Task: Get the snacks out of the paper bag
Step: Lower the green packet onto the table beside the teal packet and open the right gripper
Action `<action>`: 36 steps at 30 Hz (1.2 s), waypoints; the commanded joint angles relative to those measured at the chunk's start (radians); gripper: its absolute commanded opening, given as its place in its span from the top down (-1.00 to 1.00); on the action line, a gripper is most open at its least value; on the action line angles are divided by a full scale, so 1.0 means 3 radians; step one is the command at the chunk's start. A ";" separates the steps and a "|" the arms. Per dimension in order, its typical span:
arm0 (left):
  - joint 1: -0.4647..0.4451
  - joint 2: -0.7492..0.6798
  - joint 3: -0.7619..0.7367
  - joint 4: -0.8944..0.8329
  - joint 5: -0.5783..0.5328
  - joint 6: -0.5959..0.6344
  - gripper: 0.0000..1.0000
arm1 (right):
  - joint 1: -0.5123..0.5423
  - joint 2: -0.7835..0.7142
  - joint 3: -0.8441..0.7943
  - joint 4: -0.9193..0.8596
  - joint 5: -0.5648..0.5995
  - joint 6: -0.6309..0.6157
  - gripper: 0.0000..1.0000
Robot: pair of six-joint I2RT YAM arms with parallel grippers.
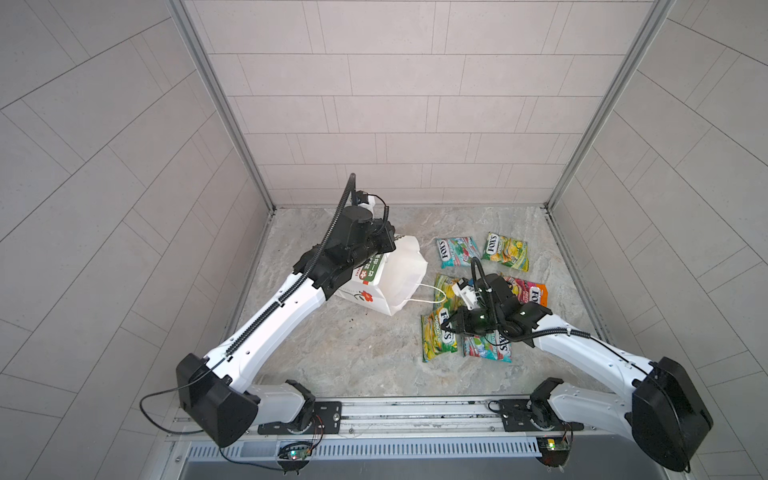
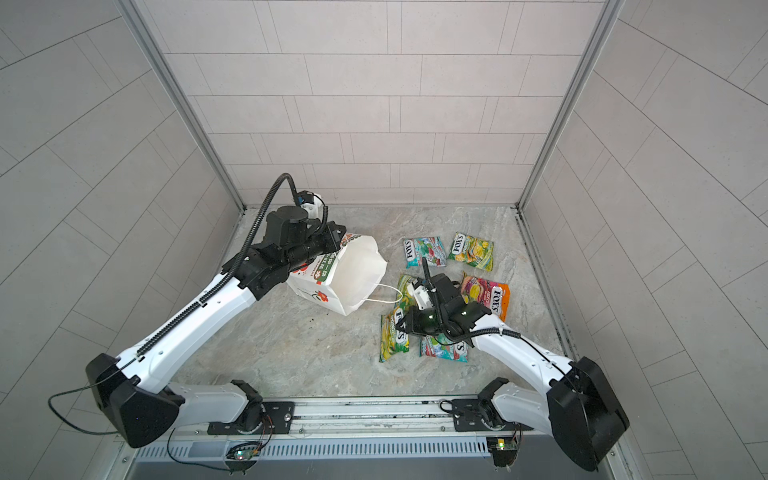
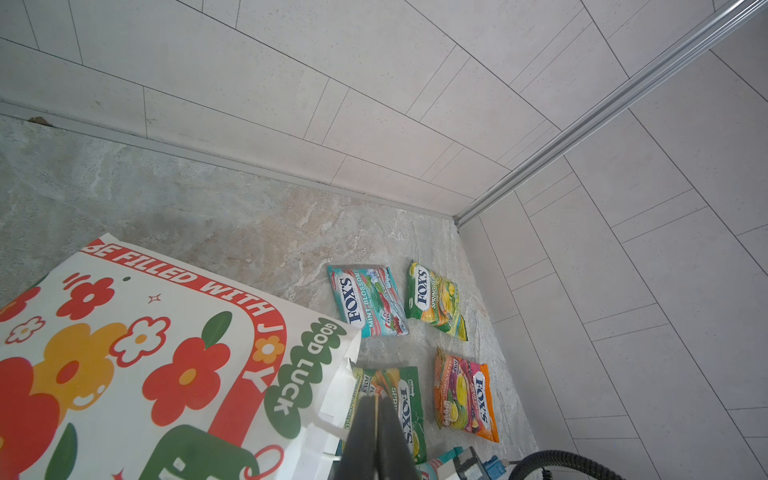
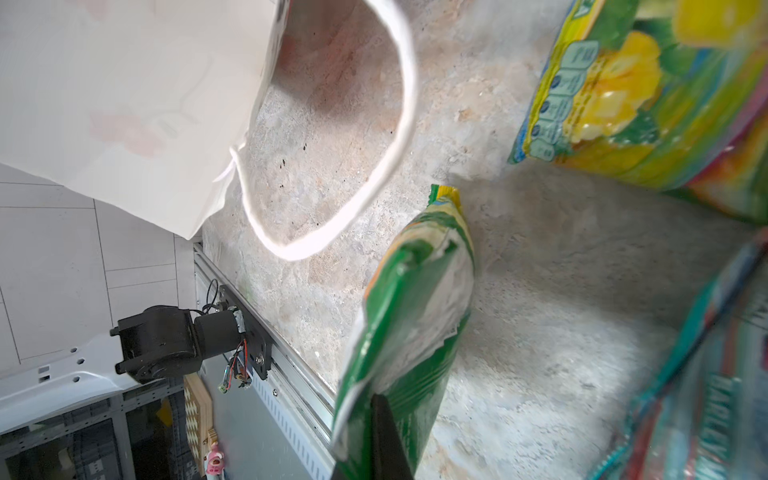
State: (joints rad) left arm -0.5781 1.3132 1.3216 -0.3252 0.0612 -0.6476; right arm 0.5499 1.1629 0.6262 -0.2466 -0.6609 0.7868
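**Operator:** Where is the paper bag (image 1: 380,301)?

**Inspector:** It lies tipped on its side on the table (image 1: 353,357), with the mouth facing right. Your left gripper (image 3: 376,409) is clamped on its upper rim. One cord handle (image 4: 405,124) trails out towards the snacks (image 1: 505,251).

**Operator:** And the snacks?

**Inspector:** Six packets are visible in both top views. All are outside the bag and grouped to its right. Your right gripper (image 1: 446,328) is pinched on the edge of a yellow-green packet (image 4: 411,316).
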 commanded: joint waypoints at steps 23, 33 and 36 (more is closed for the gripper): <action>0.0009 0.0058 0.0232 0.0196 0.0280 -0.0222 1.00 | 0.0003 -0.0456 0.0140 -0.0947 0.1425 -0.0562 0.01; -0.0006 0.0162 0.0318 0.0543 0.0587 -0.0602 1.00 | -0.0381 -0.1060 0.0097 -0.1169 0.1478 -0.0561 -0.02; -0.0006 0.0221 0.0340 0.0730 0.0718 -0.0779 1.00 | -0.0495 -0.1138 0.0066 -0.1206 0.1439 -0.0553 -0.02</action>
State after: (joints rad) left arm -0.5785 1.3678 1.3861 -0.2039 0.2226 -0.8162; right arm 0.4210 0.8433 0.6544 -0.5671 -0.2417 0.6277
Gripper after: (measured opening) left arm 0.060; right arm 0.511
